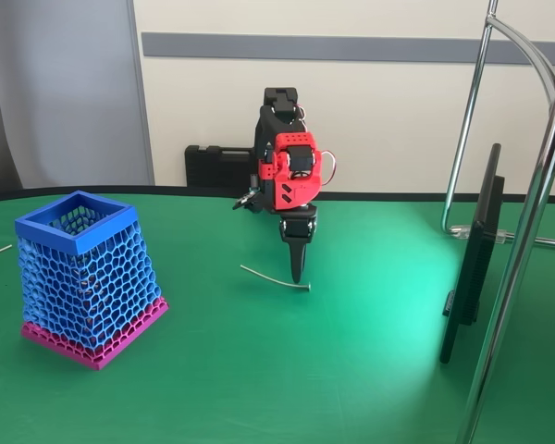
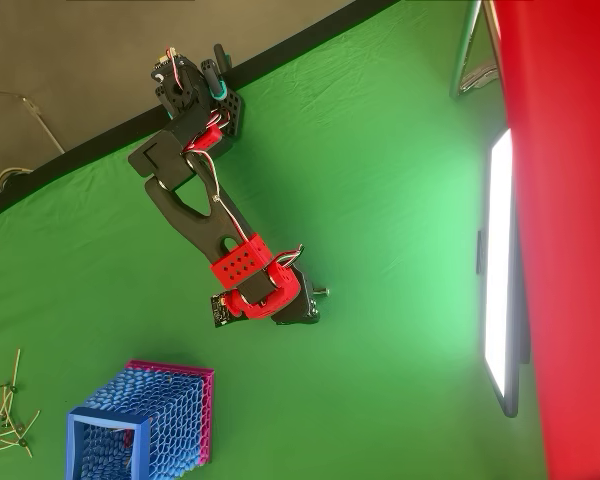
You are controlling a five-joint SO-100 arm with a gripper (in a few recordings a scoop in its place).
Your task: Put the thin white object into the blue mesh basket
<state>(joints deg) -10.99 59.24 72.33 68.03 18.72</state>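
Lying flat on the green table (image 1: pixel 370 370), the thin white object (image 1: pixel 273 278) is judged light, springy and easily flicked. A pinch near its knobbed end is advised; the gripper (image 1: pixel 297 275) is seen pressed together there.

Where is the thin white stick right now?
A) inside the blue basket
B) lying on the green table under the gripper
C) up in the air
B: in the fixed view the stick lies flat on the table, with the gripper at its knobbed end, apart from the basket.
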